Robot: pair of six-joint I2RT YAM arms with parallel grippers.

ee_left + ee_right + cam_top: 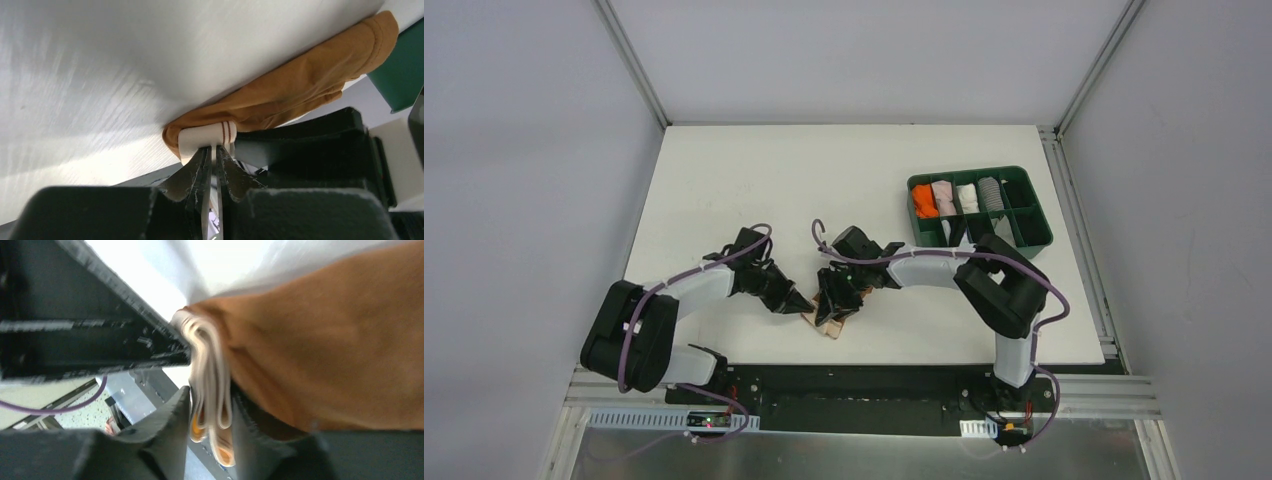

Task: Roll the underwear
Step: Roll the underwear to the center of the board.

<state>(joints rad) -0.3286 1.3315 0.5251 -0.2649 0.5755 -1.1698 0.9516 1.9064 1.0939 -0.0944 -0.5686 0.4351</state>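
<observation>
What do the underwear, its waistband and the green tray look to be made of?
The underwear: soft matte knit, likely cotton jersey; it creases and drapes in loose folds. Its waistband: thicker pale band, probably elastic, with two thin red stripes, stacked in smooth layers. The green tray: apparently rigid moulded plastic, with straight thin dividers; too small to confirm.

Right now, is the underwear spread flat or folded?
Folded. The underwear is a narrow bunched bundle, and its waistband shows several stacked layers pinched in the right pincer.
</observation>
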